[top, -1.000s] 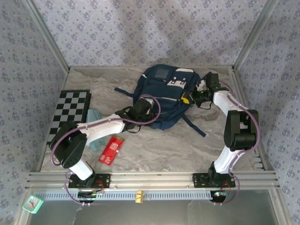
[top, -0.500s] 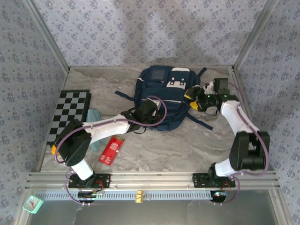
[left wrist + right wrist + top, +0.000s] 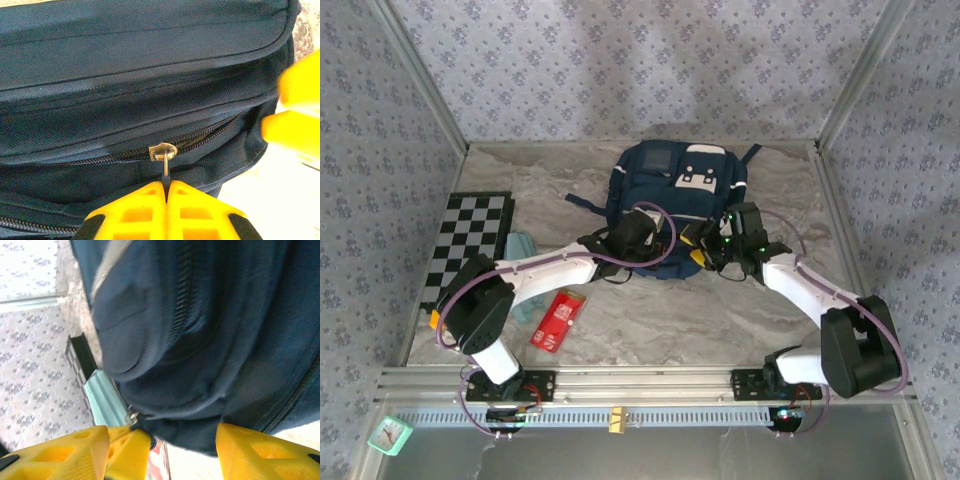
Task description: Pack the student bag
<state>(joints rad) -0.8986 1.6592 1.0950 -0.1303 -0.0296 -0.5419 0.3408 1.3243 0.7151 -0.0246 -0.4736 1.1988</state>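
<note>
Toward the back of the grey marbled table [image 3: 750, 310], the student bag [image 3: 680, 190], a large navy-blue fabric backpack with white trim and a white buckle patch, lies flat with its front pockets facing up. Its long axis runs from the arms toward the back wall, leaning only slightly. The buckle patch sits at the far end and the end with the zip faces you. I cannot tell for sure which end is the top.

At the bag's near edge, your left gripper [image 3: 165, 189] has its yellow fingers pressed together on the thin dark zipper pull [image 3: 165, 174], which hangs from a small metal slider [image 3: 163, 151]. The toothed track looks closed left of the slider but parted to the right of it. Just right of that, your right gripper [image 3: 704, 250] has its fingers spread, with the bag's bulging near corner between them. No clamp on the fabric shows.

You appear to be at the opening step, and nothing has gone in yet. Left of the bag, a pale teal cloth [image 3: 523, 248] and a black-and-white chequered board [image 3: 470, 240] lie on the table. A flat red packet [image 3: 557, 318] sits nearer the arms than the bag.

Next, you probably need to pinch the right fingers onto the fabric beside the slider to anchor it. Then draw the pull along the track in line with the teeth, because a sideways tug could drag the soft bag instead of opening it.
</note>
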